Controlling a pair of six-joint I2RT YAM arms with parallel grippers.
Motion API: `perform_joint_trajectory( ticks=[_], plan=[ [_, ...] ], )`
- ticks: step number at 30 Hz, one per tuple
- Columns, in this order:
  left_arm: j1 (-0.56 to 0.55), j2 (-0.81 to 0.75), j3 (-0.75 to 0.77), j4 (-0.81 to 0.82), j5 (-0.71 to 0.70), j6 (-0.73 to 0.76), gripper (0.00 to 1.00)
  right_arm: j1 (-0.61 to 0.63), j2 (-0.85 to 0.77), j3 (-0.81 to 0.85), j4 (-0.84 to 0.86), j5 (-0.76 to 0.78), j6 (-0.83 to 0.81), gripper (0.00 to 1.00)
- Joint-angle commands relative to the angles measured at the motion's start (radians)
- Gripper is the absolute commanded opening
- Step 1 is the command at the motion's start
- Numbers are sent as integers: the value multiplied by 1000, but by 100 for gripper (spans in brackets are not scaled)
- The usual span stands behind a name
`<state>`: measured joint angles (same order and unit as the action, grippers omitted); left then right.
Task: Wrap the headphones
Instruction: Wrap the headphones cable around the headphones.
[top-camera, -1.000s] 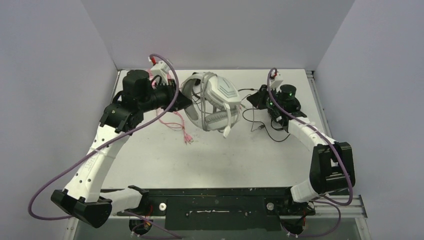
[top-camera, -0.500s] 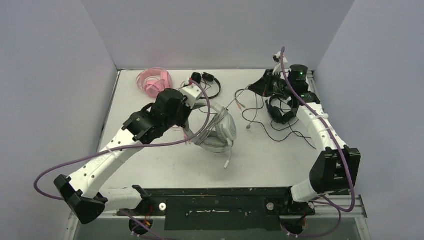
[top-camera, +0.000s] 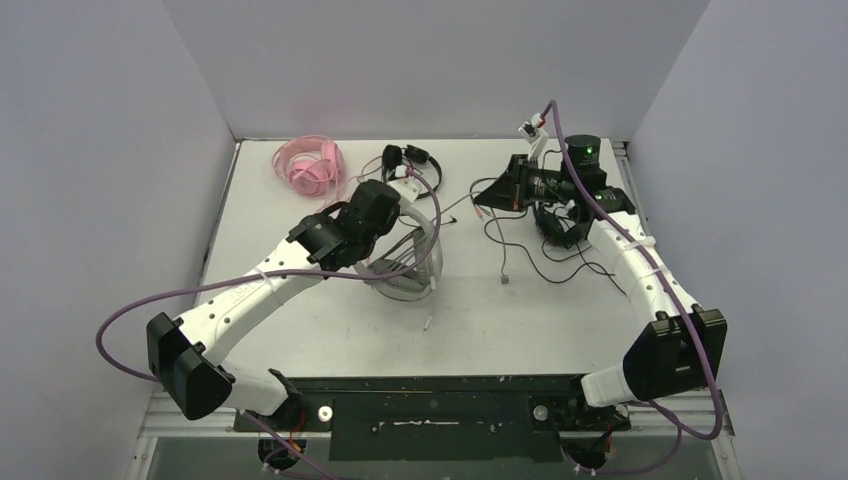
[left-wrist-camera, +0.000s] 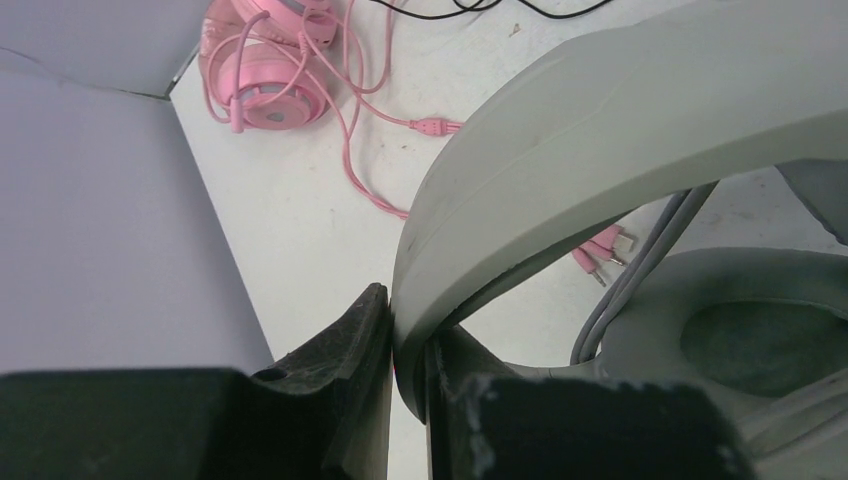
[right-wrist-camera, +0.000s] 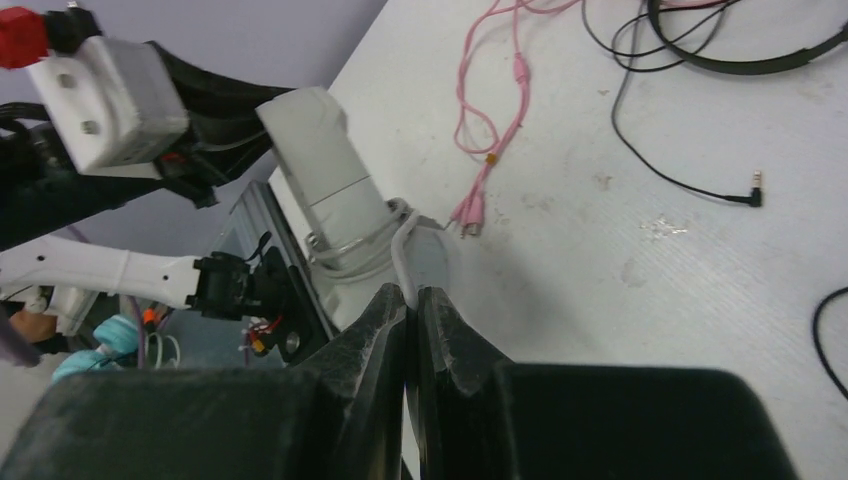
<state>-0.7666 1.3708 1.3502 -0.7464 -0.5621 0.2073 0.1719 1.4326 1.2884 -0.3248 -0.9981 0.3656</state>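
While the left end effector (left-wrist-camera: 408, 370) is clamped narrowly on the headband (left-wrist-camera: 620, 130) of the white-grey headset (top-camera: 405, 272), the right end effector (right-wrist-camera: 411, 300) is pinched almost closed on that headset's grey cable (right-wrist-camera: 402, 240).

White-grey headset: near the middle of the bench (top-camera: 330, 320), roughly upright below the left wrist. Whether it rests on the surface cannot be told. Its microphone boom (top-camera: 430, 312) points down towards the near edge.

Grey cable: runs from the headset across to the right end effector, clear of the bench. In the right wrist view it appears to loop around the lower part of the headset.

Pink headset (top-camera: 310, 165): far left corner, lying flat. Its pink cable (left-wrist-camera: 432, 125) trails over the bench and ends in plugs (right-wrist-camera: 466, 215) near the white-grey headset.

First black headset (top-camera: 412, 160): at the far edge, just right of the pink one and apart from it.

Second black headset (top-camera: 560, 225): right side, partly under the right arm. Its black cables (top-camera: 540, 262) lie loose on the bench in front of it.
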Motion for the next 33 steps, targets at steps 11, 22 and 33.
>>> perform_joint_trajectory(
  ticks=[11,22,33],
  plan=[
    [10,269,225,-34,-325,-483,0,179,-177,-99,339,-78,421,0],
    [46,278,247,68,-250,-919,0,313,-188,-241,368,180,486,2],
    [61,167,189,116,-170,-1092,0,405,-155,-261,351,366,414,11]
  ],
)
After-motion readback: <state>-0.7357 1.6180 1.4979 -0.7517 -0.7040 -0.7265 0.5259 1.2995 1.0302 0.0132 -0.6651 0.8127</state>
